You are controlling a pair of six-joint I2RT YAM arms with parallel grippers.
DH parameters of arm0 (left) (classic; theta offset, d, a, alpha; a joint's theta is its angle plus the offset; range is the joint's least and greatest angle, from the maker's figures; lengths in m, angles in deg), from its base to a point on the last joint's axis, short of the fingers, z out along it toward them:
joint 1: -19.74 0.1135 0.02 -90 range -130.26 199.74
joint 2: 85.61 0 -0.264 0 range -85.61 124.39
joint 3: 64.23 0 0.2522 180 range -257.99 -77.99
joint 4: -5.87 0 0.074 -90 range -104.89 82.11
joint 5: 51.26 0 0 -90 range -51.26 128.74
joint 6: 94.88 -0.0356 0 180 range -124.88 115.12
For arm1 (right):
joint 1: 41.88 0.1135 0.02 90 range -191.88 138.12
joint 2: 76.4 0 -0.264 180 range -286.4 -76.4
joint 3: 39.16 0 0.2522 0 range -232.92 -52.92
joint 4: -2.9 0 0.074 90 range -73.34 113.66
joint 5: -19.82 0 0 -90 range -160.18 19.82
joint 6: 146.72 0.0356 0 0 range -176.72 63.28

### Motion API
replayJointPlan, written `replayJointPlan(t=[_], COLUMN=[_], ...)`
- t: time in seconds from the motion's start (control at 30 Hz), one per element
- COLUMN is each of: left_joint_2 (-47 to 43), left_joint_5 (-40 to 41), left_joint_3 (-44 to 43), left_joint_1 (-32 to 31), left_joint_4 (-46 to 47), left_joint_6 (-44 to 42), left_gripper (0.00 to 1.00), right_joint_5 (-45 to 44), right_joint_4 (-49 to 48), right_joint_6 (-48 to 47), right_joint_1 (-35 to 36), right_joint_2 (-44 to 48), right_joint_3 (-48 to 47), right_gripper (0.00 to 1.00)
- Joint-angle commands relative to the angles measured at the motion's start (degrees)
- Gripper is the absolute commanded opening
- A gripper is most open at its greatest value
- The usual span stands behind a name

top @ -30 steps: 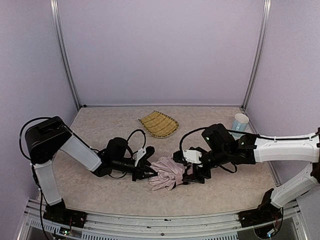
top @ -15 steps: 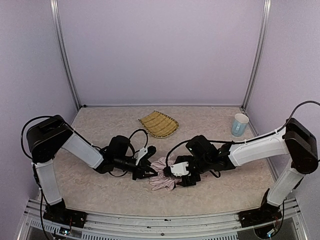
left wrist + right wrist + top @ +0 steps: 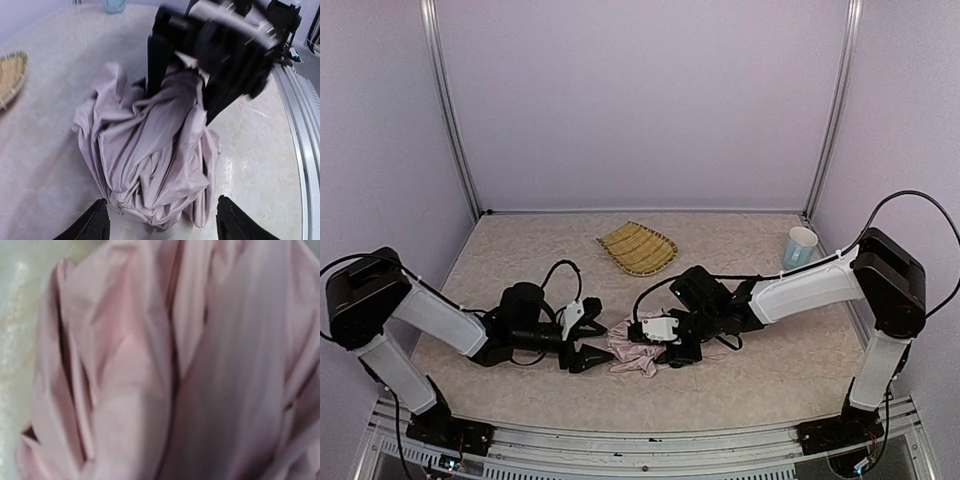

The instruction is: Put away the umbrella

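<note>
Two things have just changed around the folding umbrella with its pale pink fabric canopy point(image 3: 632, 355). It lies as a crumpled, collapsed bundle on the mottled beige table point(image 3: 750, 390), near the front edge and a little left of centre.

First, the left gripper point(image 3: 162, 225), clenched on the fabric a second ago, has let go. Its fingers now stand wide apart, just short of the bundle's left end and not touching it.

Second, the right gripper point(image 3: 185, 80) has reached further left and sits at the bundle's right end, its jaws straddling the folds. Whether they actually pinch the fabric I cannot tell, since its own camera shows nothing but pink cloth. The umbrella has barely moved.

The woven bamboo tray point(image 3: 637, 249) at the far middle and the pale blue cup point(image 3: 801, 248) at the far right lie well apart from it.

My reading: the bundle is passing to the right arm, so compacting and securing the folds is not yet done.
</note>
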Motion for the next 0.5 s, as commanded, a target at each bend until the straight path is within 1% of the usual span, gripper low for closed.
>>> replayJointPlan(t=[0.0,0.03,0.07,0.13,0.2,0.3,0.4,0.47], left_joint_2=[-12.34,-14.62,-16.15,-16.87,-14.62,-8.68,-4.11,-1.85], left_joint_5=[7.61,9.01,11.33,16.19,18.63,22.48,25.27,26.56], left_joint_3=[3.89,3.04,1.85,-0.50,-2.80,-7.40,-11.43,-13.13], left_joint_1=[-2.96,-4.66,-6.57,-10.54,-12.59,-13.90,-14.66,-14.94], left_joint_4=[7.65,2.92,-4.29,-10.83,-14.98,-20.67,-24.75,-25.24], left_joint_6=[-8.05,-11.56,-16.72,-21.98,-25.55,-29.18,-32.87,-35.55], left_gripper=[0.68,0.67,0.66,0.68,0.73,0.80,0.82,0.84], right_joint_5=[1.78,2.31,3.62,6.16,8.38,10.14,13.18,14.72], right_joint_4=[12.67,13.34,14.17,15.75,17.38,18.80,19.18,18.87], right_joint_6=[6.46,7.33,8.04,9.22,9.76,9.98,9.90,9.46], right_joint_1=[-0.39,-0.51,-0.76,-1.33,-1.91,-2.65,-3.93,-4.64], right_joint_2=[-5.19,-5.21,-5.26,-5.26,-5.45,-5.89,-5.98,-5.77], right_joint_3=[-0.22,-0.52,-0.89,-1.60,-2.53,-3.47,-3.95,-4.02], right_gripper=[0.54,0.54,0.54,0.54,0.55,0.55,0.55,0.55])
